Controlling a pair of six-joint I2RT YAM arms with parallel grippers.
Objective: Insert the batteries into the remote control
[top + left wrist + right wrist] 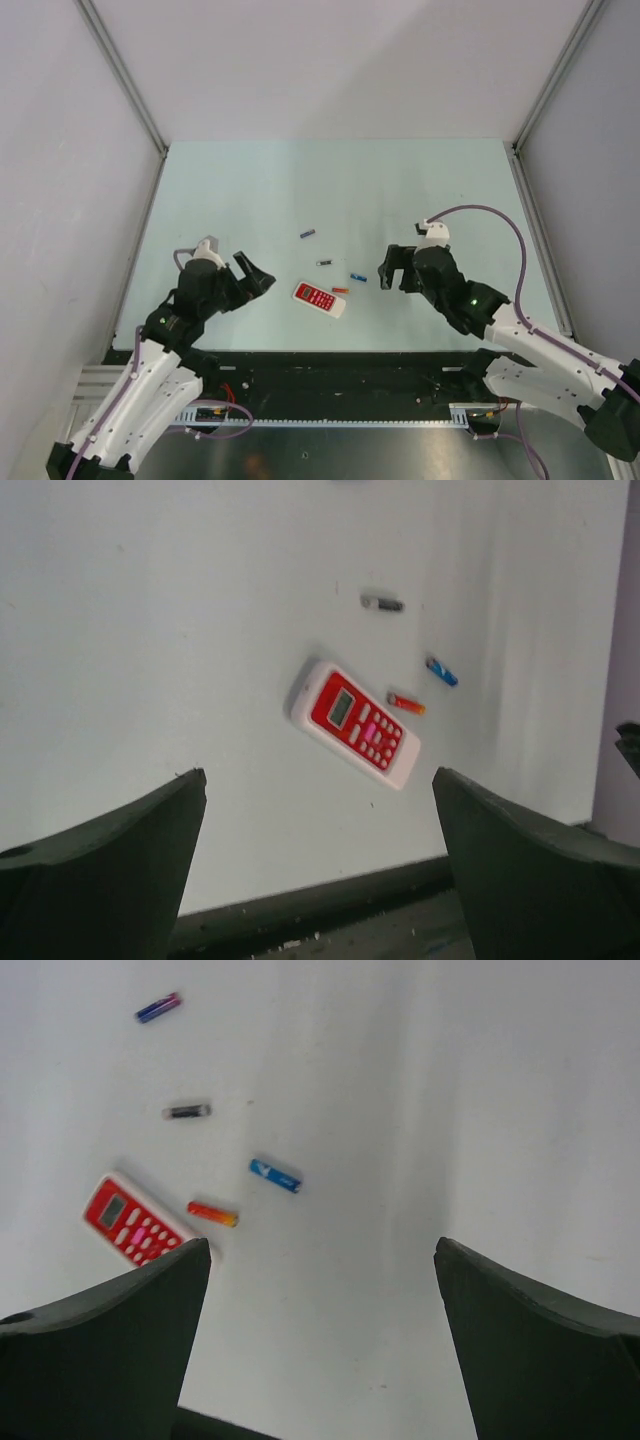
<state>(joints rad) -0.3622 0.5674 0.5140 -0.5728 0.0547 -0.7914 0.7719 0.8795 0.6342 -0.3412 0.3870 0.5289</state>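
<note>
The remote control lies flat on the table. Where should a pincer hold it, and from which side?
From above, across the narrow width of the remote control, closing on its two long white edges. It lies flat, buttons up, so only those edges offer a hold. Probably grip near the display end: the orange-red battery lies close beside the other end.

Remote control [319, 298] red face up; 4 batteries [324, 263] scattered near it; left fingers [250, 270], right fingers [388, 268] spread.
</note>
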